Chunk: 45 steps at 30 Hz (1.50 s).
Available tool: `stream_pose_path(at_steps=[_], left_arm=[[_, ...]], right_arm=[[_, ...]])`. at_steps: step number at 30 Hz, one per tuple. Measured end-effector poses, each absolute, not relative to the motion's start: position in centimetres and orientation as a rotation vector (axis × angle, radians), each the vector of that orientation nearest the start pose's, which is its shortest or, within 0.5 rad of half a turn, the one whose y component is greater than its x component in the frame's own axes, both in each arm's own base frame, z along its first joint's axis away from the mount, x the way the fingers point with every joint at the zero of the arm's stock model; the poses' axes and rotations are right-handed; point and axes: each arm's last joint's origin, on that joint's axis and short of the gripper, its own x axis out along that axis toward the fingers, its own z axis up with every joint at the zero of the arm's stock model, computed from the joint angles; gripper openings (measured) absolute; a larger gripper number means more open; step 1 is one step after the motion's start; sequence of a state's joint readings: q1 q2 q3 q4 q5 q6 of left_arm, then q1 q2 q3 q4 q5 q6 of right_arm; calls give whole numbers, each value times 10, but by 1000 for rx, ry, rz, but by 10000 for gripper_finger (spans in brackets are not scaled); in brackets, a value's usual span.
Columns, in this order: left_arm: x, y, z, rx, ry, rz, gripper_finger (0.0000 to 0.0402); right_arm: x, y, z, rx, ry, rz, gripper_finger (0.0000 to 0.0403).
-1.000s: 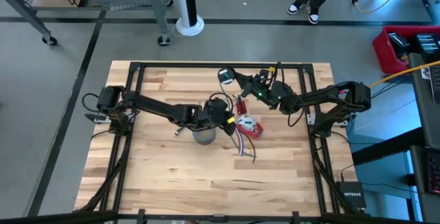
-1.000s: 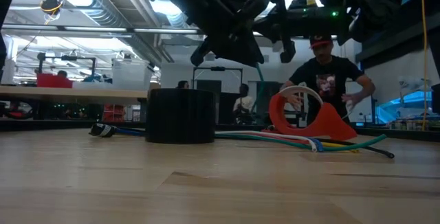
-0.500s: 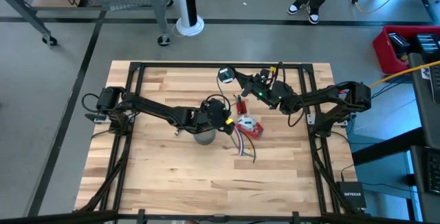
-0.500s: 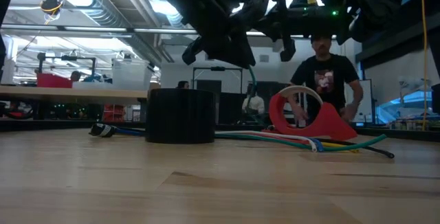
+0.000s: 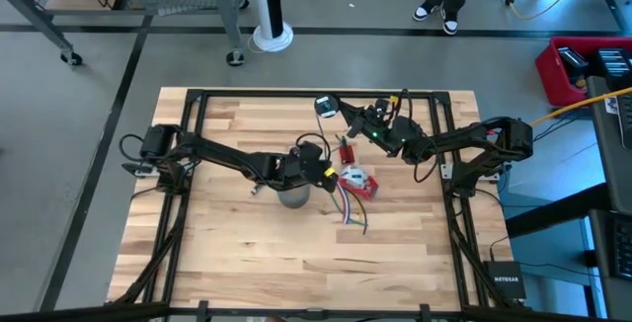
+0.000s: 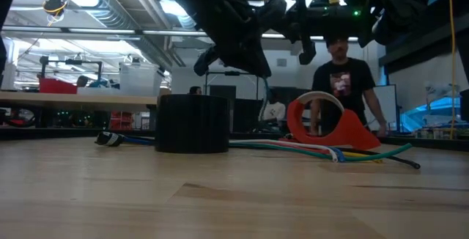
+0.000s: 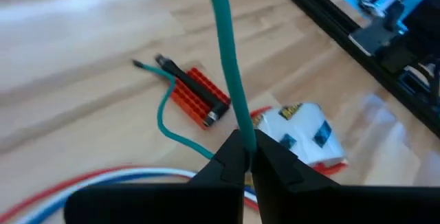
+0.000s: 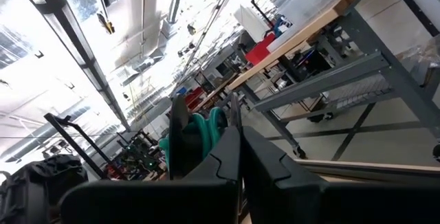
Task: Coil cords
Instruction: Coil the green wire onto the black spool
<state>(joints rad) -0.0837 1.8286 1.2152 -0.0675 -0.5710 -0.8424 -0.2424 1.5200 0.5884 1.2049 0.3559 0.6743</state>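
Here, a thin teal-green cord (image 7: 227, 52) runs taut between two dark robot arms above the pale wooden table (image 5: 217, 253), and the coming move turns on that line: the cord's long axis climbs straight away from the left claw (image 7: 246, 157) toward the right claw (image 5: 346, 119), which stands further back on the table with several turns of the same cord already looped beside its fingers (seen as green loops against the ceiling lights in the right wrist view). The left claw is pinched closed on the cord, fingers meeting around it, while the slack end trails down to the table and curls past a small red ribbed block (image 7: 199, 97) to a dark plug (image 7: 163, 63). The right claw (image 8: 239, 141) is likewise clamped closed, apparently on the coil. The left arm reaches in low from its base across the table, its claw poised just above a grey tape roll (image 5: 293, 197); the right arm stretches in from the opposite side, wrist tilted upward. A red tape dispenser (image 5: 358, 182) and a bundle of coloured cables (image 6: 322, 151) lie near, between the two arms. The left claw, nearer the loose tail, seems best placed to feed the next turn.
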Motion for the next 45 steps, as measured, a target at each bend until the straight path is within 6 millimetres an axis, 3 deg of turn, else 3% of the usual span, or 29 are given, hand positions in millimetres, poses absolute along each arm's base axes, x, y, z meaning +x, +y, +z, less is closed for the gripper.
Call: stream_pose_path(at_steps=[9,22,33,45], left_arm=[[397,-16,208,-692,496,529,2],[412,-4,237,-784,516,237,1],[400,3,257,-683,573,282,1],[398,7,256,-728,627,217,1]], right_arm=[[282,-80,228,664,-425,-489,7],[286,-79,208,658,-196,-512,7],[287,-76,197,667,-45,-433,7],[287,-76,195,670,-20,-431,7]])
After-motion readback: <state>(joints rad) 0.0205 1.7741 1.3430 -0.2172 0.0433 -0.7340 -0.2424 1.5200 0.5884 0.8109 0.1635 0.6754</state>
